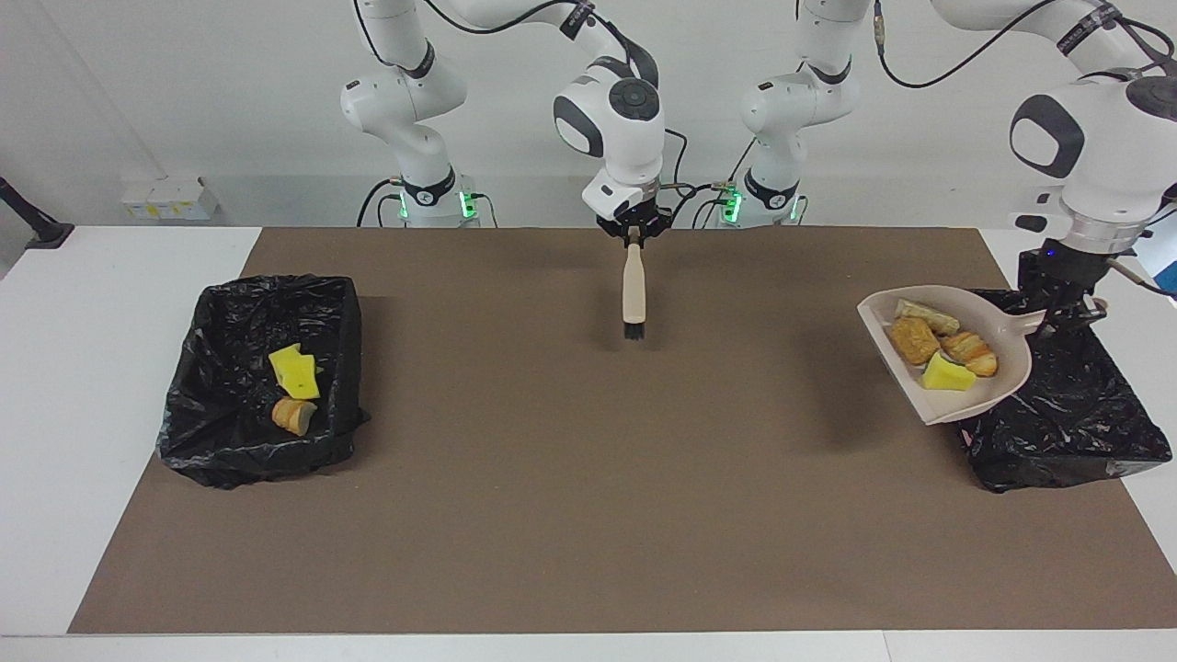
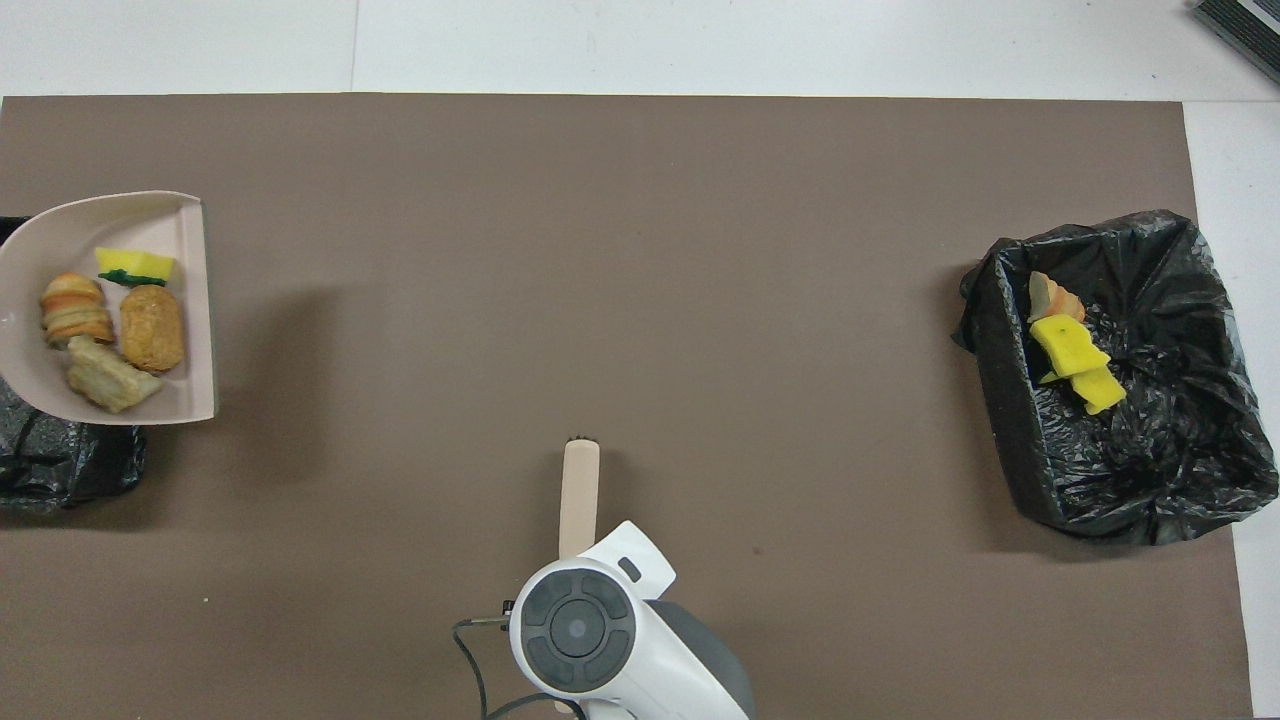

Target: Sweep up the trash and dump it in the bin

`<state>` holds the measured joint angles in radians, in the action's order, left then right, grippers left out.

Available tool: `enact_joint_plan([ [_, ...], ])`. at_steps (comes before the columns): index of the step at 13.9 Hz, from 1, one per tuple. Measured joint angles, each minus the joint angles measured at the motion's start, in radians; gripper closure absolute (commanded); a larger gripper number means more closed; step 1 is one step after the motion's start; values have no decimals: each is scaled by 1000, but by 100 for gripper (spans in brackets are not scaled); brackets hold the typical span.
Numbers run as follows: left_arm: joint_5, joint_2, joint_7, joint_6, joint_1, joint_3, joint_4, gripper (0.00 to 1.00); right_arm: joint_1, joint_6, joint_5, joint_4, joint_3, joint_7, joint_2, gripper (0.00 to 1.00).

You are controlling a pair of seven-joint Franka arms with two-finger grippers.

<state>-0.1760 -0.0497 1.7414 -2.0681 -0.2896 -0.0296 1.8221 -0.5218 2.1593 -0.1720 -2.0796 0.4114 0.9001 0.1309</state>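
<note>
A beige dustpan point(image 1: 998, 382) point(image 2: 190, 300) hangs tilted over the edge of the black-lined bin point(image 1: 1085, 432) point(image 2: 60, 470) at the left arm's end of the table. It carries several pieces of trash point(image 1: 947, 354) point(image 2: 110, 320): a yellow sponge chunk and tan bread-like lumps. My left gripper point(image 1: 1065, 315) is shut on the dustpan's handle and is outside the overhead view. My right gripper point(image 1: 633, 234) is shut on the handle of a beige brush point(image 1: 633, 290) point(image 2: 579, 490), which hangs bristles down over the mat's middle.
A second black-lined bin point(image 1: 211, 395) point(image 2: 1180, 480) stands at the right arm's end. In it lie yellow sponge pieces point(image 1: 294, 372) point(image 2: 1075, 360) and a tan lump point(image 1: 294, 416). A brown mat point(image 1: 588, 515) covers the table.
</note>
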Motion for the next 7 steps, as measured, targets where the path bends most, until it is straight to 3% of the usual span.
enact_joint_plan([
  [3, -10, -39, 45, -46, -83, 2, -32, 100, -31, 59, 1, -6, 0, 3, 66, 100],
  [5, -91, -75, 50, -86, -124, 3, -50, 100, -31, 61, 2, -5, -3, 3, 71, 69],
  [6, -163, -92, 50, -113, -136, 5, -57, 100, -31, 57, 6, -3, -3, 2, 71, 16],
  [7, -239, -106, 50, -132, -141, 5, -63, 100, -31, 41, 18, 3, -3, 2, 70, 0],
])
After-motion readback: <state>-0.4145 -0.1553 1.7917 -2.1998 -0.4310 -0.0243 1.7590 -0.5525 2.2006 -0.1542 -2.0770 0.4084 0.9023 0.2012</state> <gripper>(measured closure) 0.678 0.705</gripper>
